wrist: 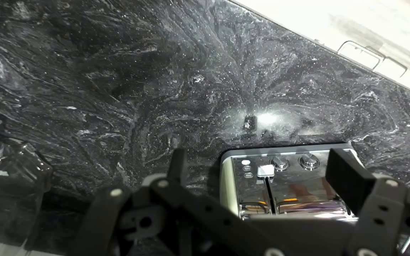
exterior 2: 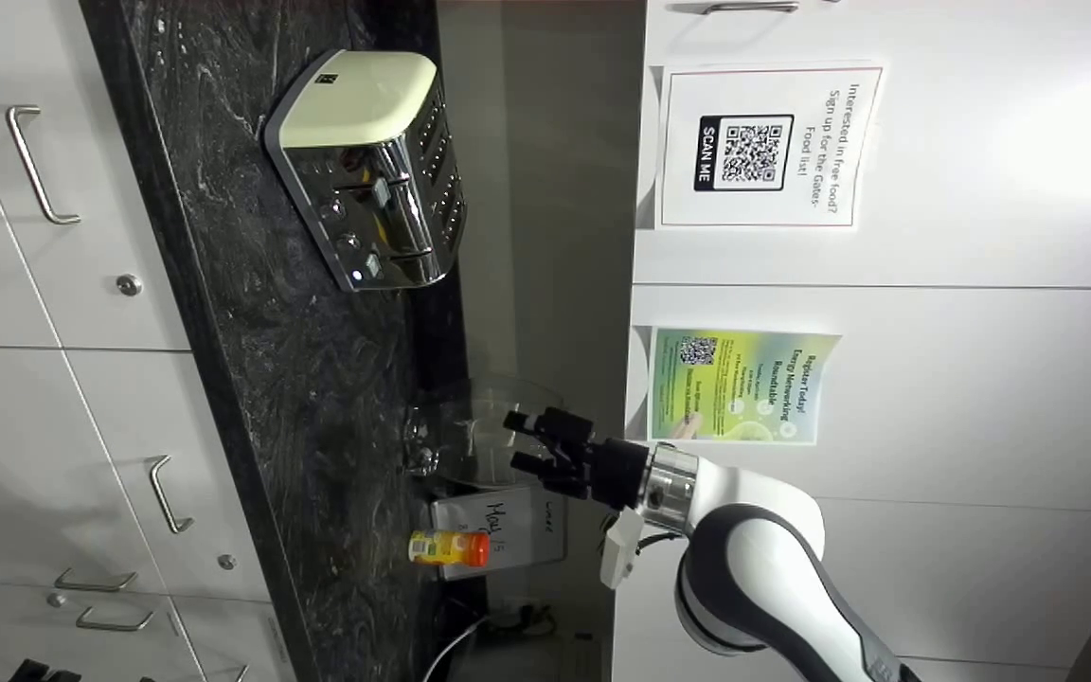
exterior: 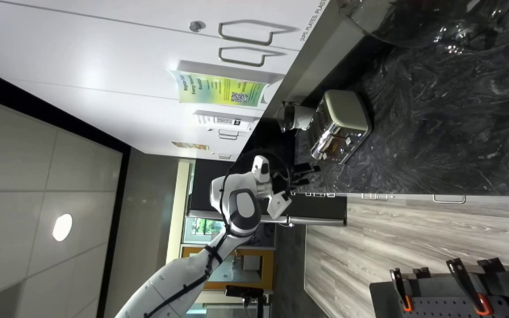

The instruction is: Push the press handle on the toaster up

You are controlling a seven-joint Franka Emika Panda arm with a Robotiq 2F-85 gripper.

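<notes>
The toaster [exterior: 347, 112] has cream sides and a mirror-like chrome front. It stands on the dark marbled counter and also shows in another exterior view [exterior 2: 356, 99]. In the wrist view the toaster [wrist: 304, 181] is low in the picture, seen between and behind the fingers. Its press handle [wrist: 265, 170] sits at the low end of its slot, beside a lit light; it also shows in an exterior view [exterior 2: 373, 265]. A second handle [exterior 2: 381, 192] sits higher in its slot; my finger hides it in the wrist view. My gripper [wrist: 262, 161] is open and empty, apart from the toaster, in front of its handle side.
A clear container [exterior 2: 484, 417] stands on the counter behind my gripper. Beyond it are a whiteboard sign [exterior 2: 522, 530] and a yellow bottle [exterior 2: 448, 547]. The same clear container [exterior: 431, 26] is near a camera. White wall cabinets [exterior 2: 962, 379] hang above the counter [exterior: 435, 132].
</notes>
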